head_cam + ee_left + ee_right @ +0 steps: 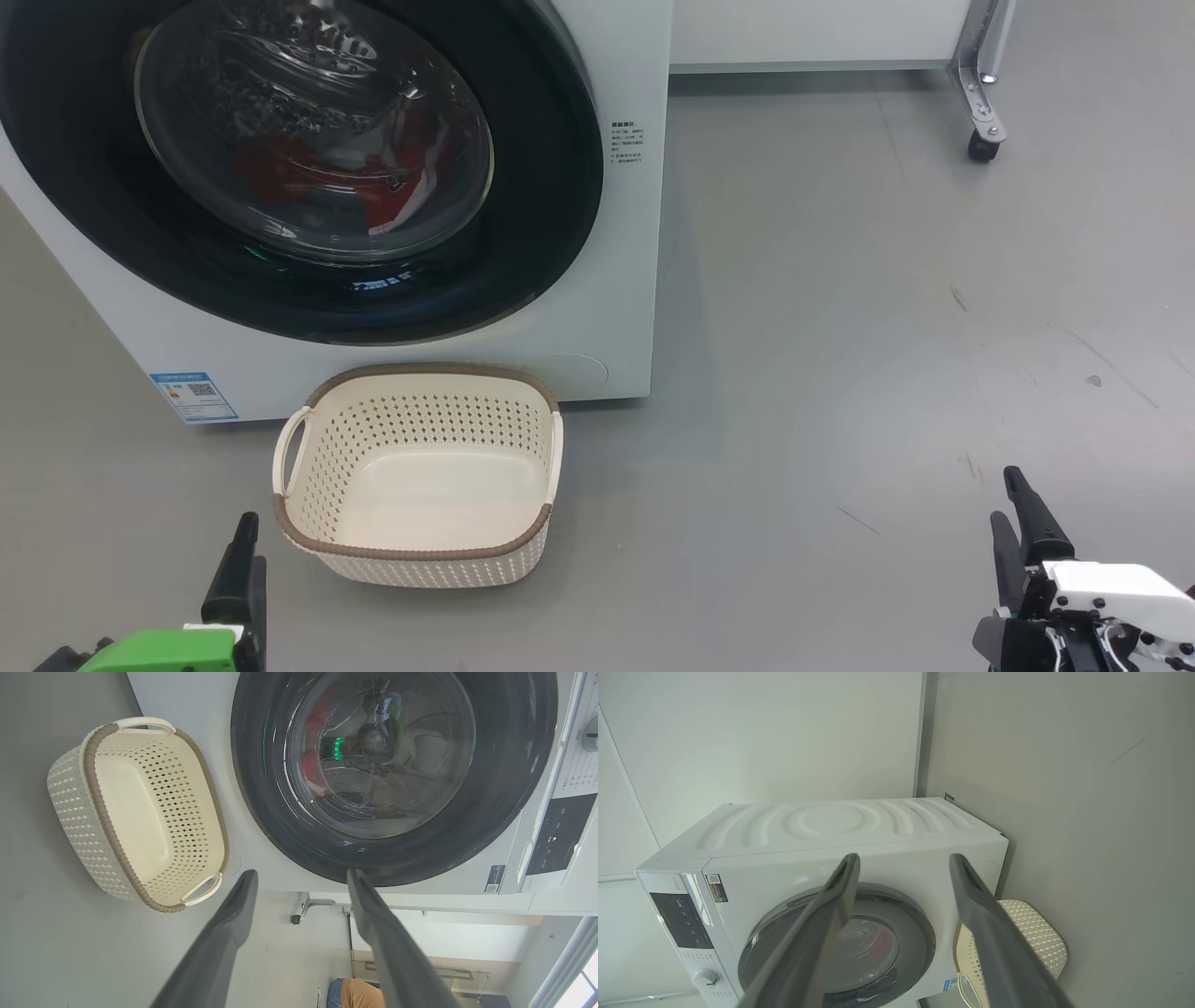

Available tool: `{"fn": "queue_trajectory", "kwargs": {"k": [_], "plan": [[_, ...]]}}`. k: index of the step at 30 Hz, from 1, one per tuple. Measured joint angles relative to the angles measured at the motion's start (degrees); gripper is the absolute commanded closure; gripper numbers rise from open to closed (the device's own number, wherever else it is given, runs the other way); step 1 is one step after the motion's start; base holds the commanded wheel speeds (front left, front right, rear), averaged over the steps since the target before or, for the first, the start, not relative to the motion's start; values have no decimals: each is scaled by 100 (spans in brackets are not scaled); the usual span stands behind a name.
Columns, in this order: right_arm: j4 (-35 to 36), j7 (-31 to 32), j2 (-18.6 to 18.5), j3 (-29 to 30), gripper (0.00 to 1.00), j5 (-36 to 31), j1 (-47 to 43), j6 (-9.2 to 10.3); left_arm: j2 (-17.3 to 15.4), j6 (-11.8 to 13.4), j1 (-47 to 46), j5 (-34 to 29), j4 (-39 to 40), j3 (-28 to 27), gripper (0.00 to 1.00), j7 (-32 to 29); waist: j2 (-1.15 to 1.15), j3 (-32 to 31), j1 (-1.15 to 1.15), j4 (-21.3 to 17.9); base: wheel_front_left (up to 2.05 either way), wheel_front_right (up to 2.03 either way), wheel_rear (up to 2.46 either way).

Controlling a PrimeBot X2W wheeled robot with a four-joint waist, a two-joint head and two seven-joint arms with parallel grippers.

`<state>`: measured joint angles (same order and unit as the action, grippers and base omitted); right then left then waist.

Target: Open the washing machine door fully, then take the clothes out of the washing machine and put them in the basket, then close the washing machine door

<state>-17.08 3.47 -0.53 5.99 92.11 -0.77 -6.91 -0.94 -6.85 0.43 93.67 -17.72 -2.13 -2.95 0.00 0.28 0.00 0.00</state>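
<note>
Looking down in the head view, I see the washing machine [597,327] with its door [546,233] shut flat against its front. The red clothes [392,187] lie inside the machine, behind the door's glass. The basket [411,571] stands upright on the floor [840,373], just in front of the machine and below the door, near the blue sticker [194,397] on the machine's lower front corner. My left tool [245,560] and right tool [1008,499] hang well back from the machine, one to each side of the basket, touching nothing.

In the left wrist view, my left tool's fingers [224,933] stand spread apart with nothing between them, pointing toward the rim of the shut door. The basket sits beside the machine's base, and the control panel [556,835] shows at the machine's top.

In the right wrist view, my right tool's two prongs are likewise wide apart and hold nothing. They aim at the machine's front from farther off, the door shut between them and the basket at the machine's foot.
</note>
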Motion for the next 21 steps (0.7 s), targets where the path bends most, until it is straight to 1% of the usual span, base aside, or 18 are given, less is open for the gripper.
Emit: {"fn": "queue_trajectory", "kwargs": {"k": [3, 10, 21], "plan": [[76, -65, -2, -36, 0, -15, 1, 0, 0, 0, 0, -23, 48, 19, 0, 43, 0, 0, 0, 0, 0, 0, 0], [270, -215, -7, -109, 0, -110, 5, -1, -1, 0, -1, -305, 202, 48, 0, 209, 0, -2, 0, -3, 0, 0, 0], [628, -432, -30, -172, 0, -272, 17, -1, -5, 0, -3, -398, 492, 98, 0, 415, 0, -7, 0, -19, 0, 0, 0]]}}
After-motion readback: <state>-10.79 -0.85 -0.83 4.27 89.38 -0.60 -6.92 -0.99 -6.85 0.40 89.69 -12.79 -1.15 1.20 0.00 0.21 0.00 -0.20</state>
